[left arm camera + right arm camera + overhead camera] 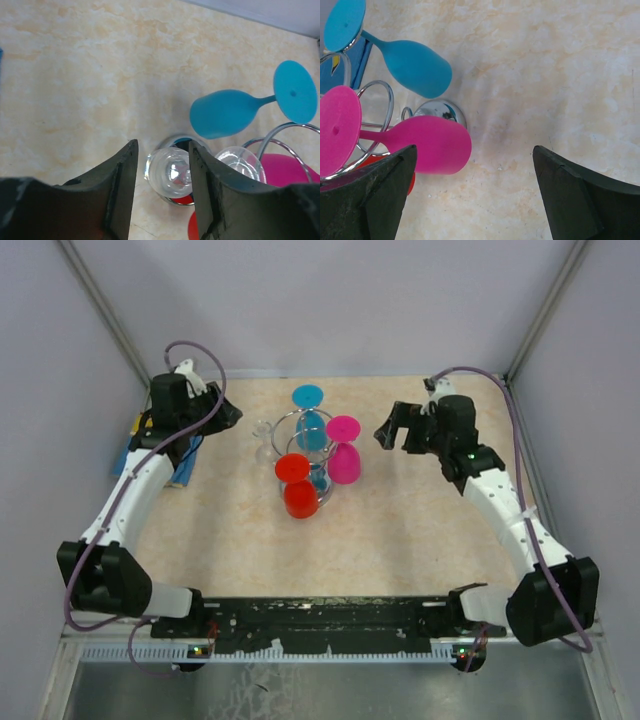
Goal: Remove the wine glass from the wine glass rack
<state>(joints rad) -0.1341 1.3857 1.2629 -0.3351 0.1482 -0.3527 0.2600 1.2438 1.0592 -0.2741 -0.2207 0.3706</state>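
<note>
The chrome wine glass rack stands mid-table, holding a blue glass, a pink glass and a red glass. A clear wine glass hangs on its left side. In the left wrist view this clear glass shows between my left gripper's open fingers, close to the right finger, with a gap on the left. The clear round shape beside it is its foot. My right gripper is wide open and empty, right of the pink glass.
A blue packet lies at the table's left edge under the left arm. The rack's round base and wire hoops sit behind the pink and blue glasses. Grey walls enclose the table on three sides.
</note>
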